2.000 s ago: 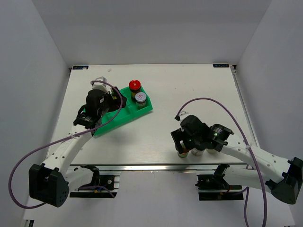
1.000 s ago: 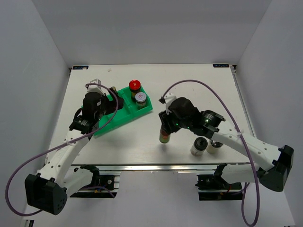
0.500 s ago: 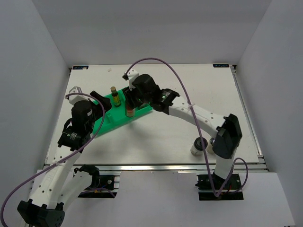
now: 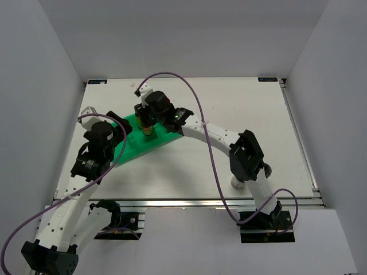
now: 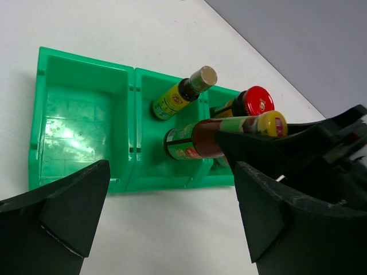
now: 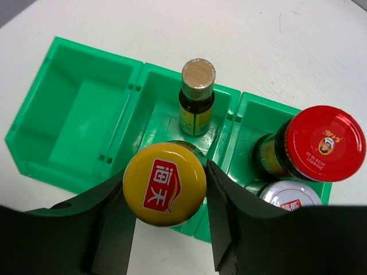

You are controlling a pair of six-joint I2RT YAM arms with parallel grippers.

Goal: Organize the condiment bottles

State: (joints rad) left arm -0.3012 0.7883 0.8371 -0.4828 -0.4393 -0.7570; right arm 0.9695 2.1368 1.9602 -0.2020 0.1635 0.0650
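Seen from above, the right gripper (image 4: pixel 147 121) is clamped on a slim yellow-capped bottle (image 4: pixel 148 131) over the green divided plastic bin (image 4: pixel 133 148) at centre left, with the left gripper (image 4: pixel 121 125) near the bin's left end. In the left wrist view that gripper's fingers (image 5: pixel 63 212) stand apart with nothing between them, and the held bottle's base reaches into the middle compartment beside a slim tan-capped bottle (image 5: pixel 182 94). The right wrist view shows a red-capped dark jar (image 6: pixel 321 143) and a silver-lidded jar (image 6: pixel 289 196) in the right-hand compartment.

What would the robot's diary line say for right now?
right end effector: shut on yellow-capped bottle | place: green bin, middle compartment, beside tan-capped bottle | left end effector: open, empty
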